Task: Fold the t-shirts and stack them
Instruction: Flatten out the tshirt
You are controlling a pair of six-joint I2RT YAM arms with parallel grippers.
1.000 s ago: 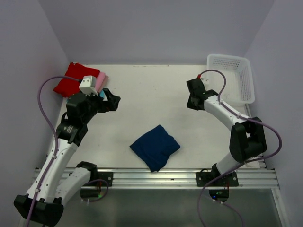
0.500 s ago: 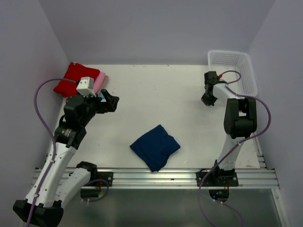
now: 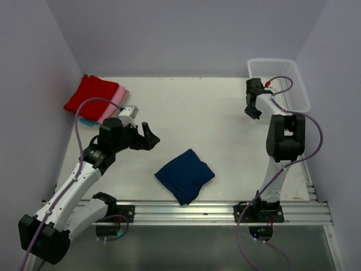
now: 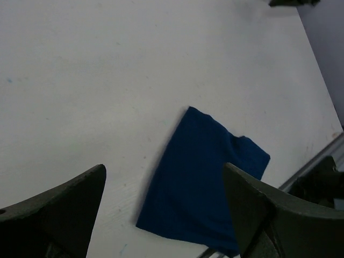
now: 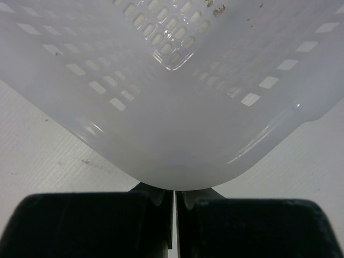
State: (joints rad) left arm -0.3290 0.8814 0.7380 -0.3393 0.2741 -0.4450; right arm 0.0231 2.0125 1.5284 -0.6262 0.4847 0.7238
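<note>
A folded navy t-shirt (image 3: 185, 175) lies on the white table near the front edge; it also shows in the left wrist view (image 4: 204, 183). A red t-shirt (image 3: 90, 95) lies folded at the far left on top of a pink one (image 3: 117, 100) and a teal one (image 3: 85, 121). My left gripper (image 3: 150, 137) is open and empty, up and to the left of the navy shirt; in its wrist view (image 4: 165, 171) the shirt lies between the spread fingers. My right gripper (image 3: 251, 97) is shut and empty, right at the basket's corner (image 5: 174, 194).
A white plastic mesh basket (image 3: 296, 84) stands at the far right; its rounded corner (image 5: 177, 140) fills the right wrist view. Purple walls close in the table on three sides. A metal rail (image 3: 186, 210) runs along the front edge.
My left gripper has swung right and nearer, away from the red stack toward the navy shirt. My right gripper has moved back and right to the basket, which has shifted slightly.
</note>
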